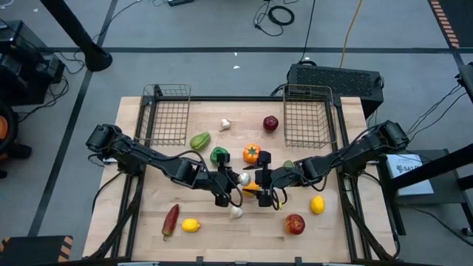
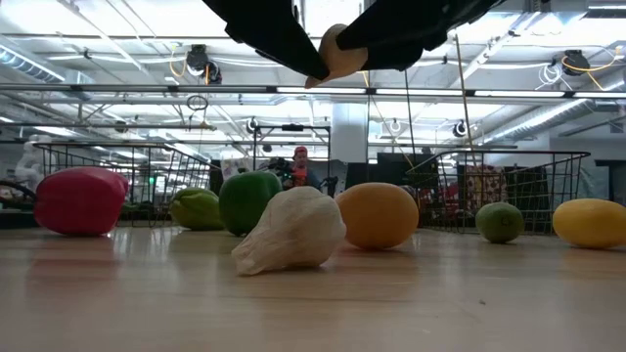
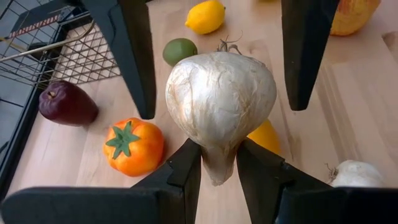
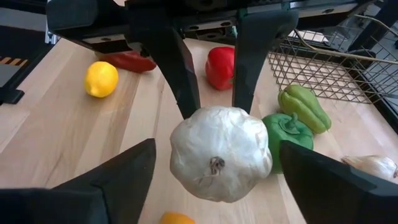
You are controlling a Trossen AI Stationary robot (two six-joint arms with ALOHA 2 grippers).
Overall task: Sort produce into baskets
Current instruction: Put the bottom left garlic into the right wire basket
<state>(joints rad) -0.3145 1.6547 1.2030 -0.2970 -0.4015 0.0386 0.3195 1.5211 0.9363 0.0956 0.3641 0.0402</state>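
Note:
A white garlic bulb (image 1: pixel 242 178) is held in the air over the table's middle. It also shows in the low view (image 2: pixel 339 54). My left gripper (image 3: pixel 219 168) is shut on it, reaching in from the table's left. My right gripper (image 4: pixel 217 152) faces it from the right, open wide. Its fingers (image 3: pixel 134 56) stand on either side of the bulb (image 4: pixel 221 152) without touching it. Other produce lies loose on the wooden table. The two wire baskets (image 1: pixel 168 114) (image 1: pixel 307 114) stand at the far edge. My left gripper pinches the garlic's narrow pointed neck (image 3: pixel 217 158) between its two fingertips. The fingers slant downward, coming from the table's left. The garlic is lifted clear of the table. Its round body sticks out past the fingertips, root end (image 4: pixel 216 165) toward my right gripper.
On the table lie a second garlic (image 2: pixel 290 232), a third garlic (image 1: pixel 225 124), a dark red apple (image 1: pixel 271 123), two green peppers (image 1: pixel 199 140) (image 1: pixel 219 155), an orange pepper (image 1: pixel 252 154), a lime (image 3: pixel 180 50), lemons (image 1: pixel 317 205) (image 1: pixel 191 225), a red apple (image 1: pixel 295 224) and a red chili (image 1: pixel 171 219).

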